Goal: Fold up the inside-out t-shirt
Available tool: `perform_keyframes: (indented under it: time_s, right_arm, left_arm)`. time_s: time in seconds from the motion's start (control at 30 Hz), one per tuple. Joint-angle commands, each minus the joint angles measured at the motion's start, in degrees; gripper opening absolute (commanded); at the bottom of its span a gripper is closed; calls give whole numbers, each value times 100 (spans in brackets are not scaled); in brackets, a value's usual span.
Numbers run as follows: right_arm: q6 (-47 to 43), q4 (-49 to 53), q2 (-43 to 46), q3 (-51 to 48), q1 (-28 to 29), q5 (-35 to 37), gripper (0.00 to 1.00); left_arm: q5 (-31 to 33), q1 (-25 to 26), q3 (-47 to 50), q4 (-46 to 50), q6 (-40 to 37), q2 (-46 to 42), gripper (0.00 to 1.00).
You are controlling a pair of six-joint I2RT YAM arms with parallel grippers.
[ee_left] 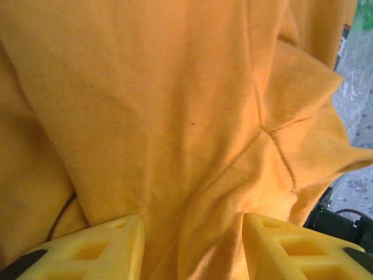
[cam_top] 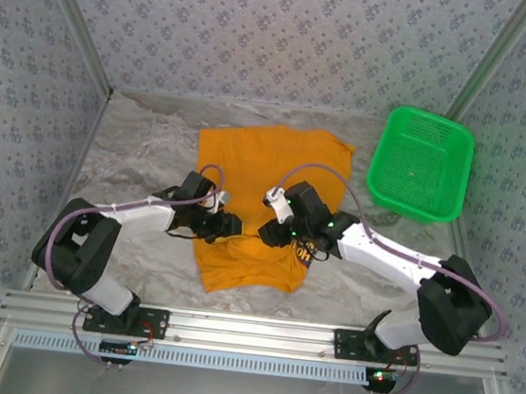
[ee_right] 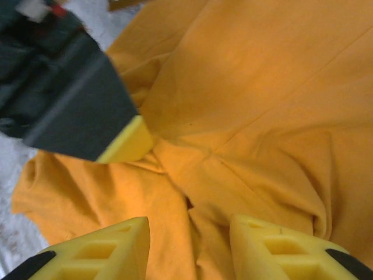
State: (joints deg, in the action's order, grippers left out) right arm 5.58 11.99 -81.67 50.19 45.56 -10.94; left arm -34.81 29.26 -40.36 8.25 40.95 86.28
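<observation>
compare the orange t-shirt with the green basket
The t-shirt is orange cloth, wrinkled and lying flat; the basket is green mesh with upright walls. The t-shirt lies mid-table; the basket sits at the far right, not touching it. Both rest on the table.

You've got just one printed mark to look at — dark lettering (cam_top: 302,253) on the inside-out t-shirt (cam_top: 267,164), toward its near right edge. It's too small and half covered, so you can't read it.
</observation>
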Motion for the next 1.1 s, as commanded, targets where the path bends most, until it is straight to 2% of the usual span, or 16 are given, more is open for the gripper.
perform_keyframes:
  time_s: [0.0, 0.2, 0.27, 0.33, 0.4, 0.43, 0.47, 0.53, 0.6, 0.63, 0.73, 0.8, 0.87, 0.93, 1.07]
  right_arm:
    - [380, 72, -469, 14, 136, 416, 42]
    - [776, -227, -1072, 79, 175, 819, 37]
    - [863, -247, -1072, 201, 122, 793, 19]
    - [859, -223, -931, 320, 102, 550, 4]
    - [798, -118, -665, 425, 49, 161, 0]
    - [779, -91, -544, 438, 29, 10, 0]
    - [707, -61, -338, 424, -25, -437, 0]
    - [627, -50, -12, 360, -167, -1311, 0]
    - [441, -28, 274, 177, -312, -2405, 0]
    - [389, -13, 362, 27, -342, -2653, 0]
    - [459, -161, 326, -627, -609, -3014, 0]
    - [870, -236, 32, -957, -968, -2645, 0]
    - [1188, -130, -287, -1029, -1281, -1883, 10]
    - [1258, -82, -434, -1008, -1386, -1122, 11]
    - [1428, 357, -361, -639, -1347, 367, 31]
  left_arm:
    - [291, 120, -223, 524, -377, -247, 48]
    - [185, 286, -252, 348, -310, -15, 45]
    - [182, 326, -242, 224, -308, -23, 39]
    - [152, 333, -265, 172, -318, -40, 27]
    - [21, 334, -297, 95, -363, -116, 16]
    - [-50, 328, -306, 61, -361, -174, 15]
    - [-103, 332, -302, 8, -375, -272, 15]
    - [-61, 337, -249, -33, -391, -465, 18]
    - [125, 329, -203, 133, -461, -617, 36]
    - [212, 331, -191, 230, -520, -653, 41]
    - [377, 338, -89, 323, -631, -605, 44]
    - [377, 349, 6, 209, -658, -504, 45]
    - [356, 368, 121, 10, -655, -405, 44]
    - [330, 375, 183, -175, -636, -325, 44]
    - [258, 384, 81, -115, -709, -247, 44]
